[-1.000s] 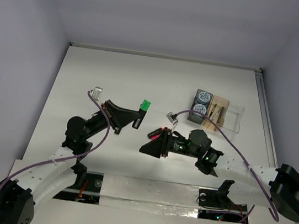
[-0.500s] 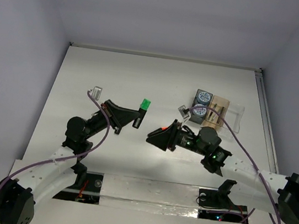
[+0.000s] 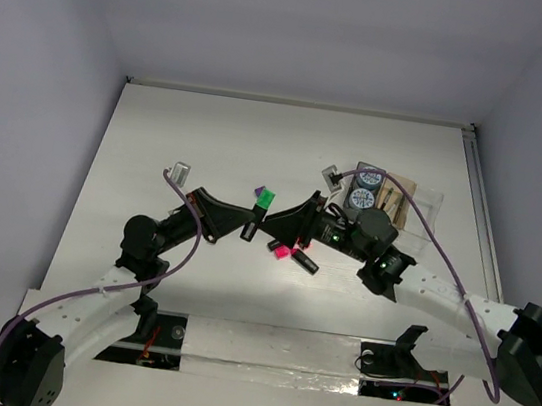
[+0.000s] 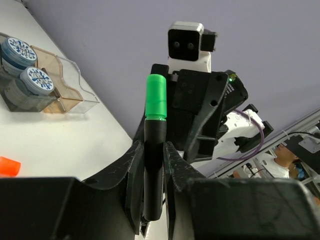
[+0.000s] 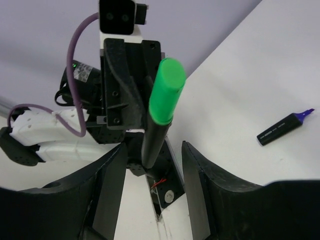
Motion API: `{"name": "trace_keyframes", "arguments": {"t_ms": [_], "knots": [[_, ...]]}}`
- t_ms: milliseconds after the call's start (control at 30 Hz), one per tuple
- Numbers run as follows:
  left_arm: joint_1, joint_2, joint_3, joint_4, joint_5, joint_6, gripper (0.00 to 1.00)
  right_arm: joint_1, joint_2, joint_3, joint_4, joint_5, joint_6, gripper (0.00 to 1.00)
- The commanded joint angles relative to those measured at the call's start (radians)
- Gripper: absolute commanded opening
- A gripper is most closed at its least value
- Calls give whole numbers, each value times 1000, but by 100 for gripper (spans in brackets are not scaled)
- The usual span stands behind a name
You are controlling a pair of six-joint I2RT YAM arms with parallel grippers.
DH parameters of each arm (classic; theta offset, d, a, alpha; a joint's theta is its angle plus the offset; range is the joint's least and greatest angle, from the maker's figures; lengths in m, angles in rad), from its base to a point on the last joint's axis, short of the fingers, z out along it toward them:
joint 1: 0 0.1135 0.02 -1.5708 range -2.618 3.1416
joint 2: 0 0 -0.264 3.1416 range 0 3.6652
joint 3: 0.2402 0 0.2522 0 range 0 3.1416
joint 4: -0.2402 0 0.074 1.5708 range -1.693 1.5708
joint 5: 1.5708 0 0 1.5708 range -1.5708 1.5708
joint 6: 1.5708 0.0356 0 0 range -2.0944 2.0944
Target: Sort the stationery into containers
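Green-capped highlighter [image 4: 154,150] in left fingers [image 4: 134,181], between spread right fingers [image 5: 109,192].

- White table [image 3: 179,140] carried the lot.
- Clear box [image 3: 422,209] and grey holder [image 4: 30,102] sat side by side, far right.
- Pink cap [image 3: 282,251], orange cap [image 4: 8,166] and uncapped purple-tipped marker [image 5: 284,127] lay loose.

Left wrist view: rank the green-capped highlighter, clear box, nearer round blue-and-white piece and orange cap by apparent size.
Green-capped highlighter and clear box: roughly alike; the highlighter is close to the lens, so unranked.
Then the round blue-and-white piece.
Smallest: orange cap, cut off by the frame edge.
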Motion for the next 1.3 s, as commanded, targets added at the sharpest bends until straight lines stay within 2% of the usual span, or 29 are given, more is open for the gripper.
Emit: {"name": "trace_keyframes", "arguments": {"t_ms": [0, 533, 633, 800, 967, 1067, 1267], "knots": [[-4, -20, -6, 79, 26, -6, 0, -6, 30, 60, 29, 13, -21, 52], [-32, 12, -5, 88, 40, -1, 0, -6, 54, 42, 135, 35, 4, 39], [-41, 18, -6, 89, 35, -1, 0, -6, 54, 40, 141, 35, 5, 34], [-52, 34, -3, 96, 31, -3, 0, -6, 60, 32, 159, 35, 21, 17], [-63, 38, 0, 96, 25, -4, 0, -6, 63, 8, 199, 44, 42, 8], [-63, 26, -1, 71, 6, -3, 0, -6, 57, -1, 204, 58, 47, 7], [-63, -9, 17, -2, -3, 26, 24, -6, 43, -4, 204, 79, 47, 6]]}}
